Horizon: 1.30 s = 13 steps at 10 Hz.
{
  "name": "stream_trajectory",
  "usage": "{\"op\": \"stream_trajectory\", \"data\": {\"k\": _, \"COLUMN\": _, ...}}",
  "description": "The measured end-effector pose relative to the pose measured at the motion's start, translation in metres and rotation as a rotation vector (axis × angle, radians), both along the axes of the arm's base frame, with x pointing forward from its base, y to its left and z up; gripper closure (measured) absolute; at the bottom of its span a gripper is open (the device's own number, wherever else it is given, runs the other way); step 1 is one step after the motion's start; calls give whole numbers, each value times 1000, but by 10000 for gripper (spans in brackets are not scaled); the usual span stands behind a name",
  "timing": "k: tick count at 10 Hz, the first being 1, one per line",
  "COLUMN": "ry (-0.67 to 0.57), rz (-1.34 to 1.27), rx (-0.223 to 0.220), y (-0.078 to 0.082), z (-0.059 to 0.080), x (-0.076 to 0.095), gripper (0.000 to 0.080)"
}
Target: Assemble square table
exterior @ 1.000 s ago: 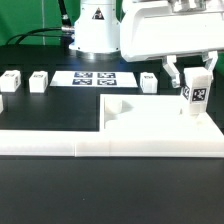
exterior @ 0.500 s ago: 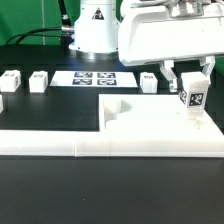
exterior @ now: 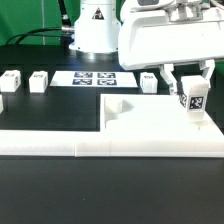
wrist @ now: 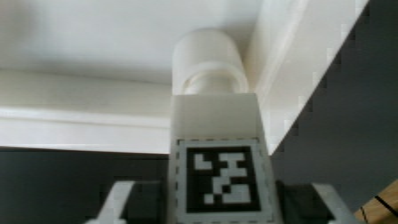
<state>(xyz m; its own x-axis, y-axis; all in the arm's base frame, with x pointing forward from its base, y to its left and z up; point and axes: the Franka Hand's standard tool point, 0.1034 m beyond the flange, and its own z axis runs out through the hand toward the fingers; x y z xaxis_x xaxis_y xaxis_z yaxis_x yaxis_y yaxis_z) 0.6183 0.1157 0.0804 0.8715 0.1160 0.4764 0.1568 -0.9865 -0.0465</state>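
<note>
The white square slab (exterior: 150, 113) lies flat on the table on the exterior view's right. My gripper (exterior: 190, 88) is shut on a white leg post (exterior: 194, 103) with a black-and-white tag, holding it upright and slightly tilted at the slab's far right corner. The post's lower end is at the slab's surface. In the wrist view the post (wrist: 217, 120) runs out between my fingers (wrist: 125, 205), with its tag facing the camera and its far end against the white slab (wrist: 89, 110). Three more leg posts (exterior: 10, 80) (exterior: 38, 80) (exterior: 148, 82) lie behind the slab.
The marker board (exterior: 95, 78) lies flat at the back, in front of the robot base (exterior: 92, 30). A long low white border rail (exterior: 100, 143) runs along the slab's front, with dark table beyond it.
My gripper has lowered slightly with the leg post in it. The post now stands a little more tilted at the same corner of the slab.
</note>
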Motion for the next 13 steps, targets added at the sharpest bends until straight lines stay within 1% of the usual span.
{"op": "stream_trajectory", "data": {"k": 4, "ry": -1, "rz": 0, "rx": 0, "y": 0, "z": 0, "x": 0, "gripper": 504}}
{"op": "stream_trajectory", "data": {"k": 5, "ry": -1, "rz": 0, "rx": 0, "y": 0, "z": 0, "x": 0, "gripper": 279}}
{"op": "stream_trajectory", "data": {"k": 6, "ry": -1, "rz": 0, "rx": 0, "y": 0, "z": 0, "x": 0, "gripper": 279}}
{"op": "stream_trajectory", "data": {"k": 7, "ry": -1, "rz": 0, "rx": 0, "y": 0, "z": 0, "x": 0, "gripper": 179}}
{"op": "stream_trajectory", "data": {"k": 8, "ry": -1, "rz": 0, "rx": 0, "y": 0, "z": 0, "x": 0, "gripper": 179}}
{"op": "stream_trajectory", "data": {"k": 9, "ry": -1, "rz": 0, "rx": 0, "y": 0, "z": 0, "x": 0, "gripper": 155}}
{"op": "stream_trajectory", "data": {"k": 13, "ry": -1, "rz": 0, "rx": 0, "y": 0, "z": 0, "x": 0, "gripper": 150}}
